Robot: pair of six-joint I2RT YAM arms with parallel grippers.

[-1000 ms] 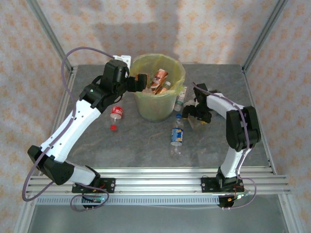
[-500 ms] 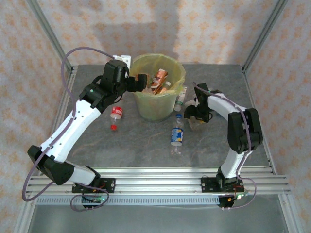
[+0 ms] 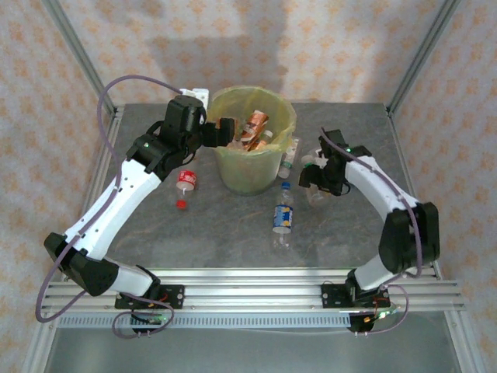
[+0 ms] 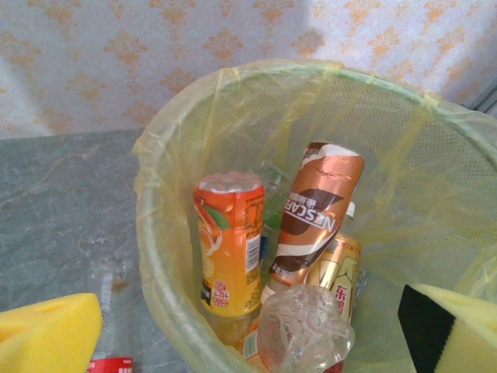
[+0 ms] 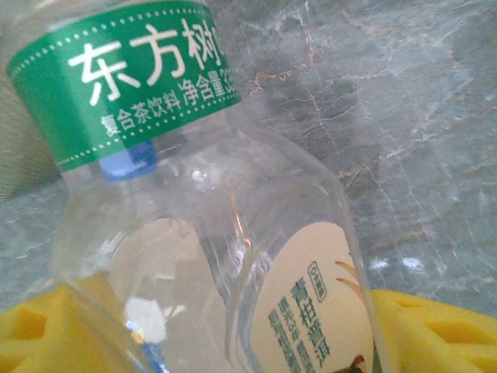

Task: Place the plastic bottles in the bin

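While outside one bin (image 3: pixel 248 176), four plastic bottles (image 3: pixel 283 219)

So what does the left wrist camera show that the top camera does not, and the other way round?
Left wrist view: close detail inside the bin, an orange-labelled bottle beside a brown coffee bottle, a crushed clear bottle in front. Top view: both arms, the right gripper around a clear bottle, a blue-labelled bottle and a red-labelled bottle lying on the table. Both: the bin with its yellow bag, and the left gripper open over its rim.
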